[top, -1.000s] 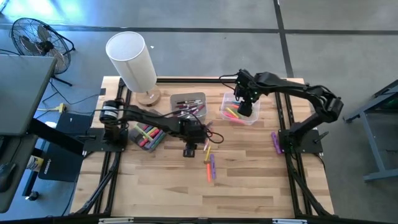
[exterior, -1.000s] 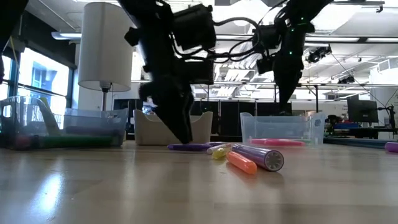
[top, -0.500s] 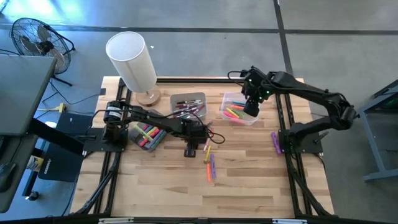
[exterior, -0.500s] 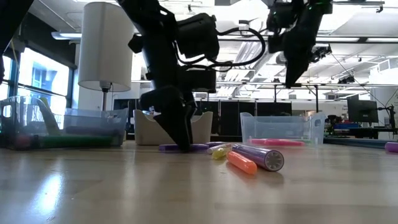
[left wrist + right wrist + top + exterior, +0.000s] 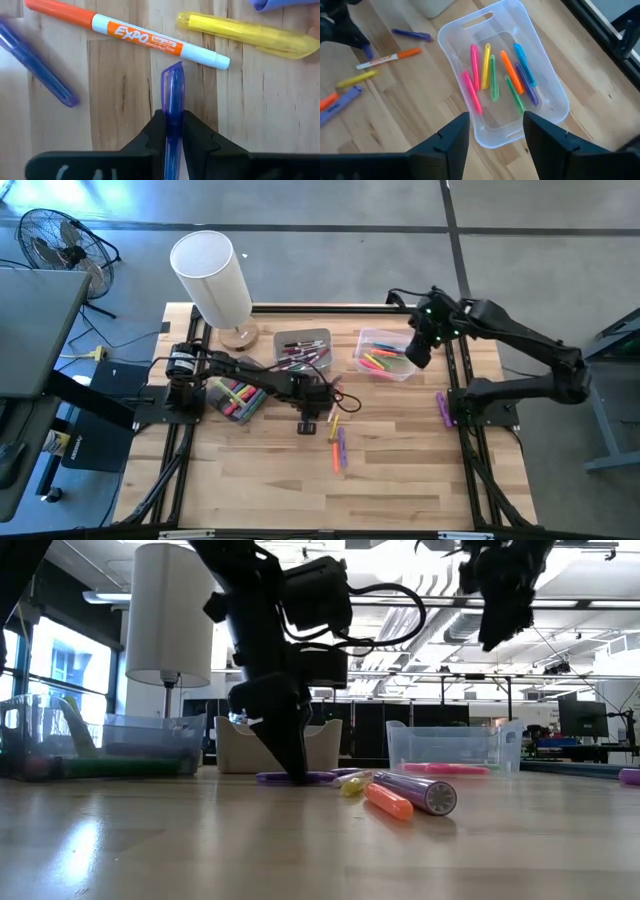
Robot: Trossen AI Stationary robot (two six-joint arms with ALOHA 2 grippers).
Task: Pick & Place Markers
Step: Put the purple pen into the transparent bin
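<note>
Markers are lying sorted in the clear bin [image 5: 547, 95], while several wait loose on the counter [image 5: 260, 470]. Left gripper [image 5: 170, 131] is pinching a purple marker [image 5: 173, 107] down there; right gripper [image 5: 495, 131] is hovering wide, empty.

arms: two, dark, jointed segments
cables: black, looped along the left arm [image 5: 250, 372]
right arm [image 5: 520, 345]: small green light near the wrist
fingers [image 5: 451, 142]: black, matte, wedge-shaped

Purple pen [image 5: 172, 120] rear end hidden between left gripper [image 5: 172, 131] fingers.
</note>
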